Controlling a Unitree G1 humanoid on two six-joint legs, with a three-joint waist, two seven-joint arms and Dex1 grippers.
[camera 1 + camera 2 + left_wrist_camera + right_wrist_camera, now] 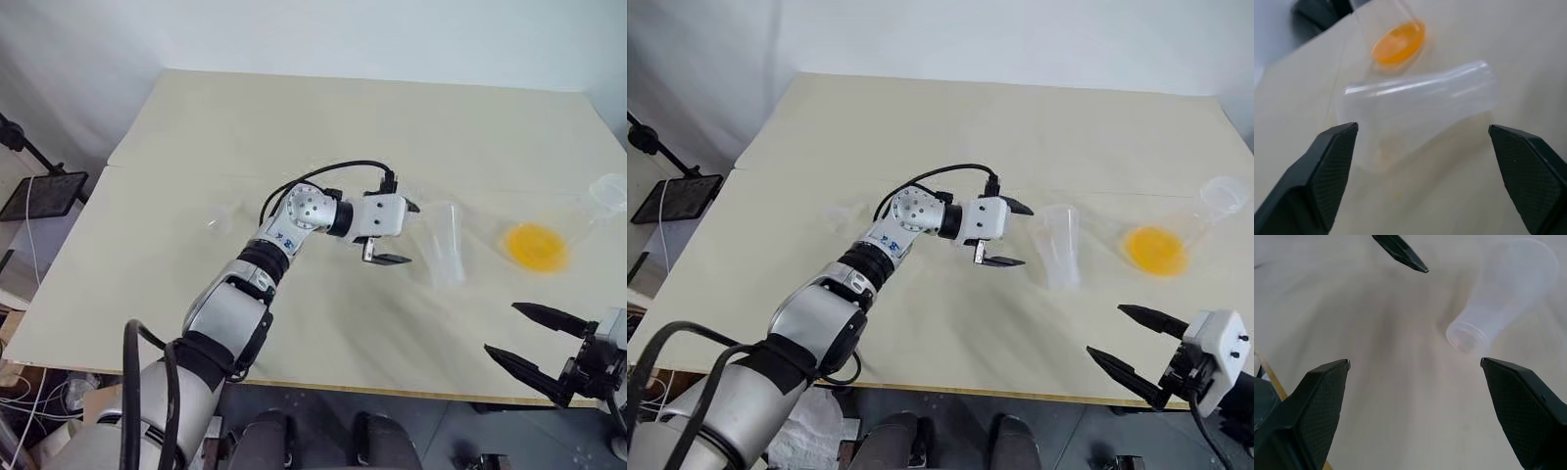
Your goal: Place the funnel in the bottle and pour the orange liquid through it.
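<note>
Both tools spread, empty: left tool beside the bottle; likely light, slippery, rigid — grip its neck.

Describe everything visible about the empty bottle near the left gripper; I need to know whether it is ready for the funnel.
The bottle is a clear, conical, flask-shaped vessel that looks like plastic, with a wide base tapering to a narrow, rimmed neck. It seems empty. In the head views its neck points toward the robot, so it appears tilted or tipped rather than plainly upright. It rests on the pale table, just ahead of the left gripper, whose jaws stand open and apart from it. No funnel sits in it.
</note>
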